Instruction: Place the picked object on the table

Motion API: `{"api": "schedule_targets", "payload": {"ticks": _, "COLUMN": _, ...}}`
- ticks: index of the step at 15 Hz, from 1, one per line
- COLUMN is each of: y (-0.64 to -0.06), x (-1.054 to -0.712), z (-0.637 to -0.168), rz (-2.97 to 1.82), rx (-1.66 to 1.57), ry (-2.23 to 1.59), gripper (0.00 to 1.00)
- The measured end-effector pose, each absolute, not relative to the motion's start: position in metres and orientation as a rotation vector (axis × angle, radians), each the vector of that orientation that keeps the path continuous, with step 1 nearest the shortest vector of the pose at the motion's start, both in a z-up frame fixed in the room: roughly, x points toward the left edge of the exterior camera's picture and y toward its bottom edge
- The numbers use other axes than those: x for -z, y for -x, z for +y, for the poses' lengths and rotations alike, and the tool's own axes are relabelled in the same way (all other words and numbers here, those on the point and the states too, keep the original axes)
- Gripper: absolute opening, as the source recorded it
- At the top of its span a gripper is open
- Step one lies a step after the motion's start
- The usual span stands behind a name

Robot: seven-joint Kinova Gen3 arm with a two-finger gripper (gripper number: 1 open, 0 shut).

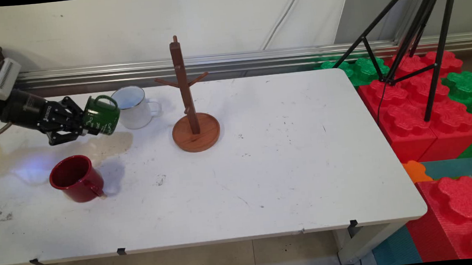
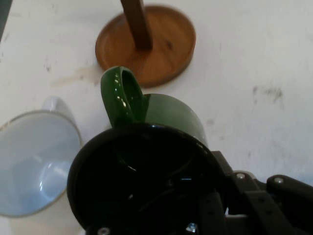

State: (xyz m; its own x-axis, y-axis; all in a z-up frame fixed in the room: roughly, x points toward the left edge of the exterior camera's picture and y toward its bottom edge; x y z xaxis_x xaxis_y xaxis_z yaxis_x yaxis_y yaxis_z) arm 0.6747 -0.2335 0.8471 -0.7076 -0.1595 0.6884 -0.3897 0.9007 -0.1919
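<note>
The hand was clamped on the rim of a green mug, carrying it tipped above the worktop, left of the wooden mug tree, beside the white mug, behind the red mug

Glossy green mug; wooden rack; white enamel-look mug; scuffed matt table.
</note>
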Motion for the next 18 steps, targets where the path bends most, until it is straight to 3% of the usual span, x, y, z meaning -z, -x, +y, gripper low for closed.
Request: {"api": "schedule_targets", "payload": {"ticks": 18, "y": -0.700, "x": -0.817, "z": -0.242, "rz": -2.623, "rx": -0.458, "ry": -0.256, "gripper": 0.00}}
